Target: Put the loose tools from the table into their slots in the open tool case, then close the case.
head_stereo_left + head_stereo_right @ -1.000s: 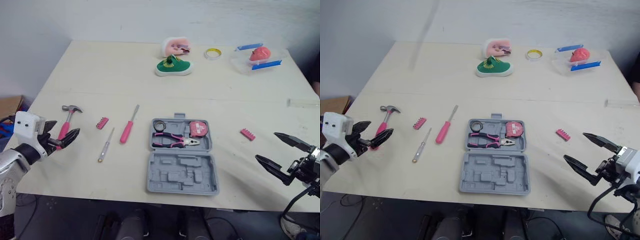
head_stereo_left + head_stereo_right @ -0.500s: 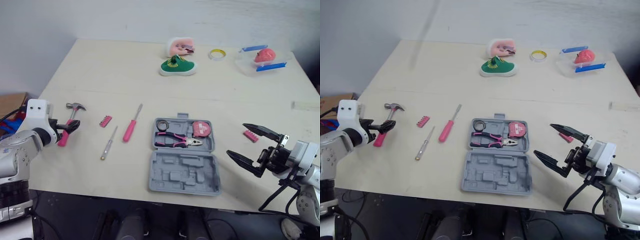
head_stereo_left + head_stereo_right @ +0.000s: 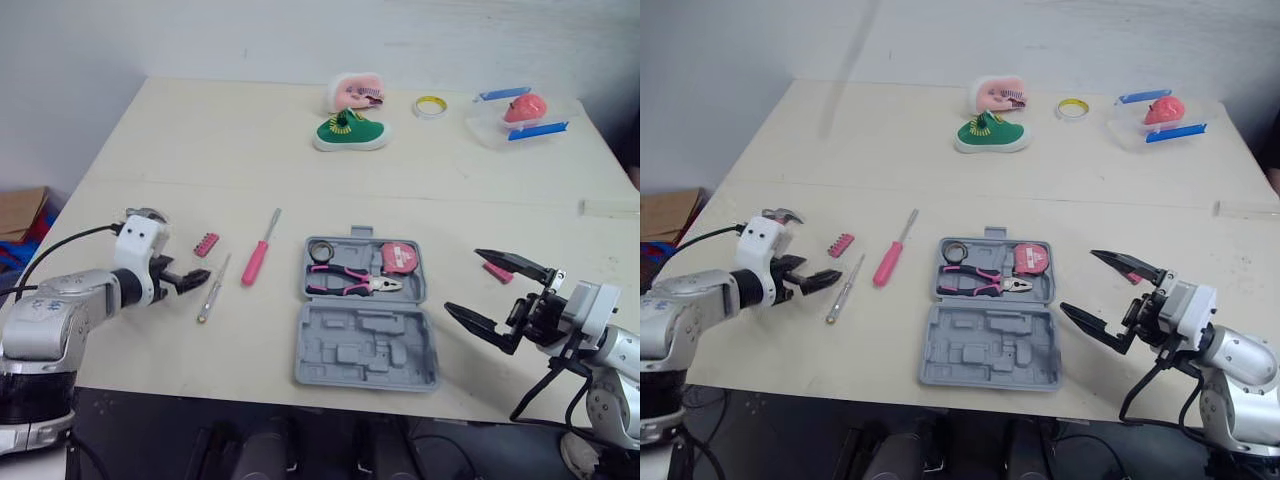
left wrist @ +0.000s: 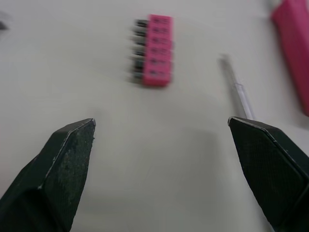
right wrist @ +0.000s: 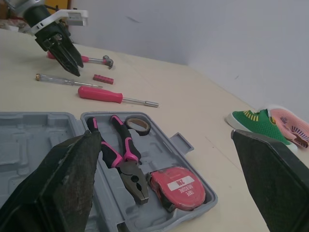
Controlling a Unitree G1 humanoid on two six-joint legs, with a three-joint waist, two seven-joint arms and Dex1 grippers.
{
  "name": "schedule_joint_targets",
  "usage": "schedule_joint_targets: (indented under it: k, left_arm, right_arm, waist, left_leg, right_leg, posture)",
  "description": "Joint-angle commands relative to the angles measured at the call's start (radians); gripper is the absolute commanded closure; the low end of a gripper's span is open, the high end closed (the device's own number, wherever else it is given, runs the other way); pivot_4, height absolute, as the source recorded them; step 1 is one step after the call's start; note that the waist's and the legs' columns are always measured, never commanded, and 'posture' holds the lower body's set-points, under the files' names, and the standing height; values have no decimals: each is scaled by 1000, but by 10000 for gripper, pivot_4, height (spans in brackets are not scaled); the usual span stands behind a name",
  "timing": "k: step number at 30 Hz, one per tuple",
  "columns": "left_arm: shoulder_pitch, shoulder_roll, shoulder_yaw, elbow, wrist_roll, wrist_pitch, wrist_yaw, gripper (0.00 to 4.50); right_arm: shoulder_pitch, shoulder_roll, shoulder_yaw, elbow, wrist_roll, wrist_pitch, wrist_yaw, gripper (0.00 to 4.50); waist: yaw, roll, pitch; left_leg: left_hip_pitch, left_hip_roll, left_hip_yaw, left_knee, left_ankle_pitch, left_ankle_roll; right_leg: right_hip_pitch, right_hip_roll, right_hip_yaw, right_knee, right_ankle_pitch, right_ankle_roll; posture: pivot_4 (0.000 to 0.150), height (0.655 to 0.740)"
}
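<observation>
While the left gripper (image 4: 161,122) gapes empty, it hides most of the hammer (image 3: 785,213); right gripper (image 3: 462,280) spread wide, empty.

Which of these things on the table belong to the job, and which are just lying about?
Job: tool case, hammer, pink screwdriver, clear screwdriver, left bit holder, right bit holder.
Lying about: green shoe, pink shoe, yellow tape roll, plastic box.
</observation>
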Motion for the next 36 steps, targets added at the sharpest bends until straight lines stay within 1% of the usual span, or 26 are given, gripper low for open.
schedule_joint_targets:
  k: [1, 3, 5, 8, 12, 14, 20, 22, 23, 27, 28, 29, 31, 32, 34, 36]
  left_arm:
    - [34, -37, 71, -144, -29, 88, 53, 449]
    - [71, -49, 71, -200, -33, 129, 63, 449]
    - [99, -69, 72, -225, -26, 142, 82, 449]
    - [116, -93, 39, -221, 15, 109, 119, 449]
    - [90, -161, 46, -167, 16, 89, 143, 449]
    - [101, -151, 9, -164, 33, 63, 133, 449]
    - [114, -186, -30, -143, 35, 70, 142, 449]
    - [124, -206, -58, -142, 42, 68, 148, 5713]
    - [129, -214, -68, -145, 43, 67, 149, 7582]
    - [140, -235, -90, -148, 58, 67, 160, 25461]
    - [139, -239, -87, -146, 60, 66, 161, 30680]
    - [139, -243, -84, -144, 62, 66, 161, 34257]
    - [133, -241, -79, -133, 68, 54, 156, 43056]
    - [130, -239, -76, -128, 71, 48, 153, 44132]
    - [129, -238, -72, -127, 72, 44, 151, 44132]
    - [129, -228, -47, -114, 83, -13, 141, 44132]
  right_arm:
    - [9, -7, -18, -9, 9, -19, 4, 0]
    - [11, -8, -16, -5, 9, -20, 5, 0]
    - [10, -7, -11, -2, 9, -19, 8, 0]
    - [2, -6, 6, 4, 6, -17, 20, 0]
    - [-19, -1, 25, 11, 4, -12, 20, 0]
    - [-25, 0, 32, 8, 6, -8, 13, 0]
    - [-16, -5, 39, -15, 9, 3, 4, 0]
    - [-10, -4, 41, -25, 9, 8, -1, 0]
    - [-7, -4, 41, -29, 9, 9, -2, 0]
    - [-1, -8, 45, -48, 6, 10, 5, 0]
    - [1, -9, 47, -53, 5, 12, 7, 0]
    - [2, -10, 48, -57, 5, 13, 8, 0]
    - [10, -8, 45, -60, 5, 15, 4, 0]
    - [14, -8, 43, -60, 3, 15, 4, 0]
    - [20, -9, 40, -62, 3, 13, 5, 0]
    - [31, -12, 39, -73, 1, 21, -2, 0]
  waist:
    - [3, 0, 0]
    - [5, 0, 0]
    - [7, 0, 0]
    - [16, 0, 0]
    - [18, 0, 0]
    - [20, 0, 0]
    - [22, 1, -1]
    - [22, 2, -1]
    - [22, 2, -1]
    - [27, 6, -3]
    - [29, 6, -4]
    - [32, 6, -4]
    - [38, 6, -4]
    - [39, 6, -4]
    - [41, 6, -4]
    - [42, 6, -4]
  left_leg:
    - [0, 0, 0, 1, 0, 0]
    - [0, 0, 0, 1, 0, 0]
    - [1, 0, 0, 2, -2, -4]
    - [1, 0, -1, 2, -1, -6]
    - [1, 0, -1, 2, 0, -6]
    - [1, 0, -1, 2, 0, -6]
    - [1, -1, -2, 2, 0, -6]
    - [2, -1, -2, 2, 0, -6]
    - [2, -1, -2, 2, 0, -5]
    - [2, -2, -2, 2, 0, -5]
    - [2, -2, -2, 2, 0, -5]
    - [2, -2, -2, 2, 0, -5]
    - [2, -2, -2, 1, 0, -5]
    - [2, -2, -2, 1, -1, -5]
    - [2, -2, -2, 1, -1, -5]
    - [2, -2, -1, 1, -1, -5]
  right_leg:
    - [0, 0, 0, 0, 0, 0]
    - [0, -1, 0, -2, 0, 0]
    - [0, -1, 1, -1, 0, 0]
    - [0, -1, 1, 0, 0, 0]
    - [0, -1, 1, 0, 0, -1]
    - [0, -1, 1, 0, 0, -1]
    - [1, -1, 1, 0, 0, -1]
    - [1, -1, 1, 0, 0, -1]
    - [1, -1, 1, 0, 0, -1]
    - [1, -2, 1, 0, 1, -1]
    - [1, -2, 1, 0, 1, -1]
    - [1, -2, 1, 0, 1, -1]
    - [1, -2, 1, -1, 1, -1]
    - [1, -2, 1, -1, 1, -1]
    - [1, -2, 1, -1, 1, -1]
    - [1, -2, 1, -1, 1, -1]
  posture:
    - [1500, 7400]
    - [1500, 7400]
    - [1500, 7400]
    - [1500, 7400]
    - [1500, 7400]
    - [1500, 7400]
    - [1500, 7400]
    - [1500, 7400]
    - [1500, 7400]
    - [1500, 7400]
    - [1500, 7400]
    - [1500, 7400]
    - [1500, 7400]
    - [1500, 7400]
    - [1500, 7400]
    - [1500, 7400]
